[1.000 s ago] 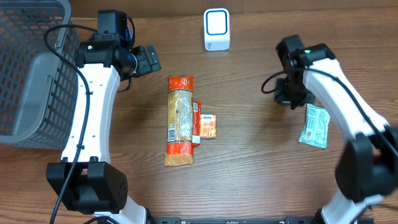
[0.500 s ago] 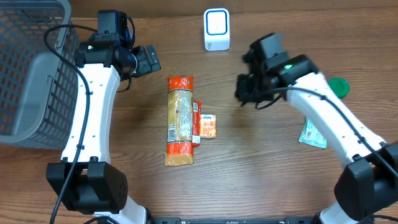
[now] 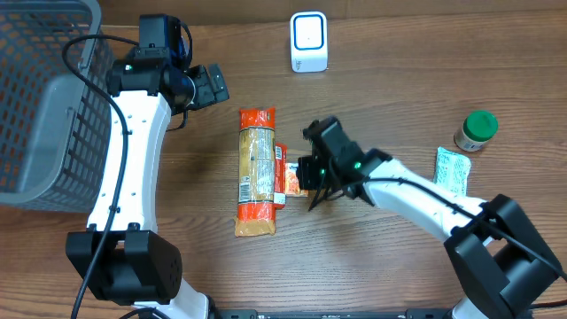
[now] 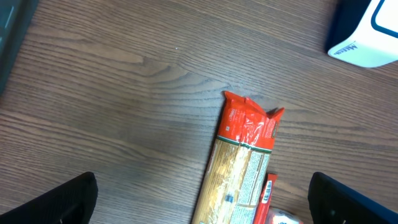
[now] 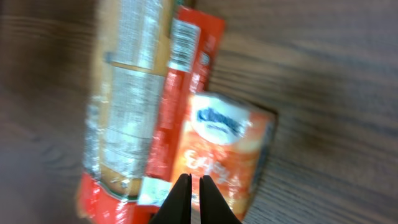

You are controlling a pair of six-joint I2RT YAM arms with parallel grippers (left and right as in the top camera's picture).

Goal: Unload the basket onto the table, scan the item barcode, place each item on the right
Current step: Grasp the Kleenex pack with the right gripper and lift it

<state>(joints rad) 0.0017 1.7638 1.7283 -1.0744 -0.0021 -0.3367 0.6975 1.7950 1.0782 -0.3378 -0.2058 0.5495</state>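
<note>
Right fingers (image 5: 180,198) pressed together at the orange tissue pack (image 5: 227,155); left fingers (image 4: 59,200) wide apart above the pasta packet (image 4: 239,168).

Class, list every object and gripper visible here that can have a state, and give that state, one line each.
left gripper: open, holding nothing
right gripper: shut, empty, above the tissue pack
pasta package: lying flat
tissue pack: lying flat beside the red packet
red packet: lying flat between pasta package and tissue pack
barcode scanner: standing upright
green-capped bottle: upright, cap on
pale green sachet: lying flat
</note>
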